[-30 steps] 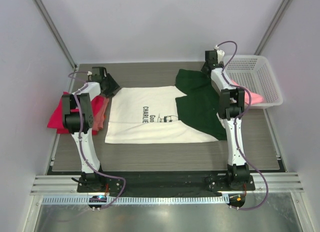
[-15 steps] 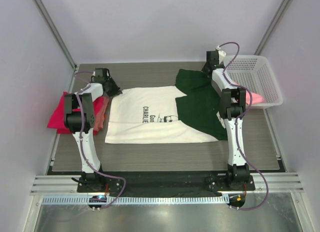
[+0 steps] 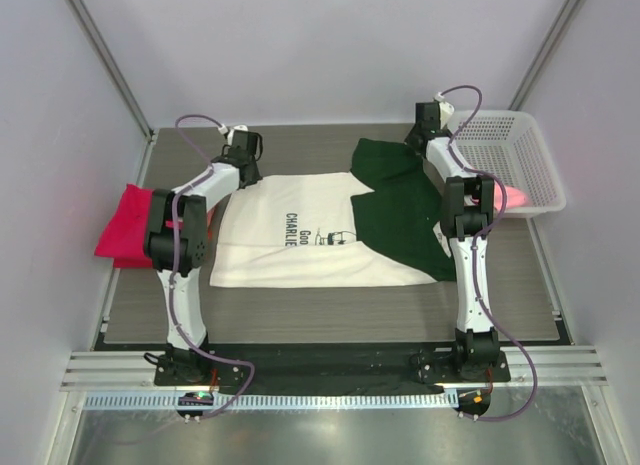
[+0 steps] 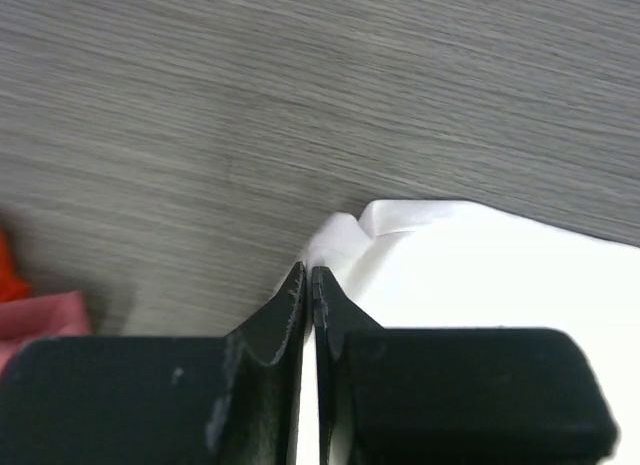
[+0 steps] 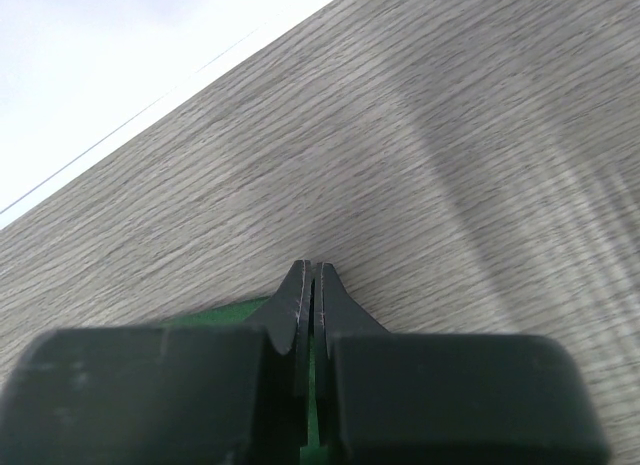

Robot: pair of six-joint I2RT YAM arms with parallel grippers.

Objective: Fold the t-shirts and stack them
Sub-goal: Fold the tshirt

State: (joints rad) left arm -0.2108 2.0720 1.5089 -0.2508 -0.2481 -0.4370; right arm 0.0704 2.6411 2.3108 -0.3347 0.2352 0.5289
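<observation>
The cream-white t-shirt (image 3: 300, 230) with dark green shoulders (image 3: 400, 210) lies flat on the table, black print facing up. My left gripper (image 3: 243, 157) is at its far left corner and is shut, with white cloth (image 4: 480, 275) showing between the jaws (image 4: 308, 273). My right gripper (image 3: 422, 133) is at the far edge of the green part and is shut, with green cloth (image 5: 215, 313) between the jaws (image 5: 311, 267). A red-pink and salmon pile (image 3: 130, 225) lies at the left edge. A light pink shirt (image 3: 508, 195) lies inside the basket.
A white plastic mesh basket (image 3: 520, 135) stands at the far right. The enclosure walls close in on the left, the right and the back. Bare grey wood table (image 3: 300, 145) shows beyond the shirt. The edge of the salmon cloth (image 4: 40, 320) shows in the left wrist view.
My left gripper has moved slightly right at the white shirt's far left corner. The right gripper has hardly moved.
</observation>
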